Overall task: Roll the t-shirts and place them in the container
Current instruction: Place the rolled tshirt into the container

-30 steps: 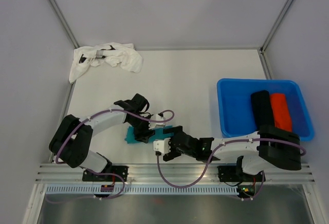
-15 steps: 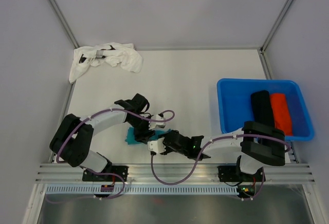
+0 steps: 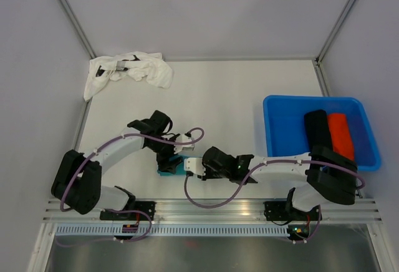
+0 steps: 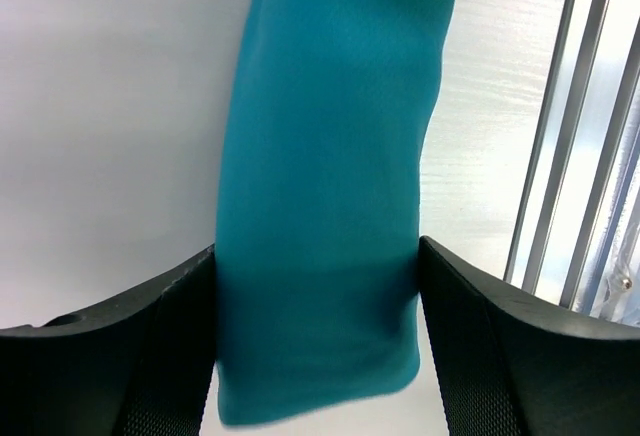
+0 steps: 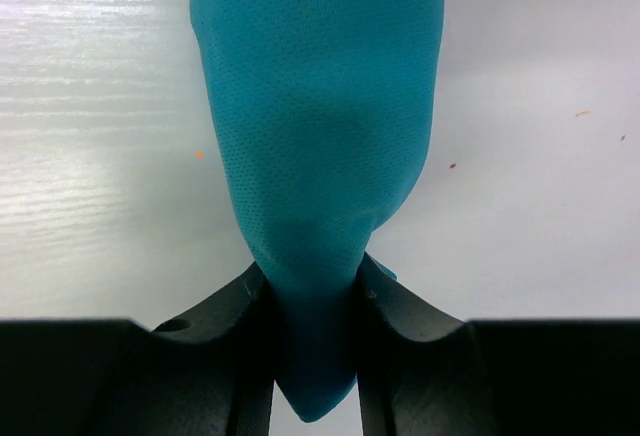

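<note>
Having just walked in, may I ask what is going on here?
Both grippers hold a rolled teal cotton t-shirt near the table's front edge: the left gripper clasps its sides, the right gripper pinches one end. A crumpled white t-shirt lies at the far left corner; a blue plastic bin holds two rolls.

No legible text, label or number anywhere

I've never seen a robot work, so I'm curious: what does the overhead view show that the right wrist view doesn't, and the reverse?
Only overhead: the left arm, a crumpled white shirt in the far left corner, a blue bin holding a black roll and a red roll. Only right wrist: the right gripper pinching the teal shirt into a narrow neck. Both: that shirt and the table.
</note>
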Controlling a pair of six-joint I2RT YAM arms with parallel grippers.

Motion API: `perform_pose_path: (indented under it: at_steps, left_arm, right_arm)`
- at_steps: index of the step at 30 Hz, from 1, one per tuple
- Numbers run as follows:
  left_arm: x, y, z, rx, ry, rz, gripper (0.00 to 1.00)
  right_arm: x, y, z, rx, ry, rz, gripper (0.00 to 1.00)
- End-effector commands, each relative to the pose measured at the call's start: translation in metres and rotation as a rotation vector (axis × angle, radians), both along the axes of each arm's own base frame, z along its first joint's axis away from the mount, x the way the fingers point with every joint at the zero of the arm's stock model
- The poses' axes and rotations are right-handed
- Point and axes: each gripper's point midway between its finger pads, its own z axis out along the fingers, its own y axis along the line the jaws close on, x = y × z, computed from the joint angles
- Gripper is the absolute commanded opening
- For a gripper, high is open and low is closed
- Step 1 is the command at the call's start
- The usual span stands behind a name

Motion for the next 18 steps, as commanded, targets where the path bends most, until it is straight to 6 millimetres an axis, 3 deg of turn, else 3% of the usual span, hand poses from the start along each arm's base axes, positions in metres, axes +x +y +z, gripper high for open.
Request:
perform_pose_path:
  at_steps: [1,6,10,13,14,18]
  left_arm:
    - [0.004,0.003,0.019,-0.039,-0.028,0.045,0.78]
    - [0.007,0.007,0.023,-0.082,-0.003,0.105,0.76]
    - [0.006,-0.001,0.024,-0.127,0.04,0.123,0.73]
    - [0.004,-0.002,0.019,-0.121,0.075,0.129,0.65]
    - [0.003,-0.002,0.018,-0.123,0.082,0.128,0.54]
    - [0.0,-0.002,0.015,-0.119,0.099,0.128,0.36]
  right_arm:
    - [-0.017,-0.008,0.007,0.021,0.151,-0.034,0.37]
    - [-0.029,-0.015,0.011,0.074,0.293,-0.055,0.37]
    - [-0.025,-0.016,0.016,0.103,0.352,-0.062,0.37]
    - [-0.016,-0.019,0.016,0.112,0.378,-0.088,0.38]
    - [-0.015,-0.02,0.013,0.108,0.392,-0.087,0.38]
    - [-0.012,-0.02,0.011,0.109,0.4,-0.078,0.45]
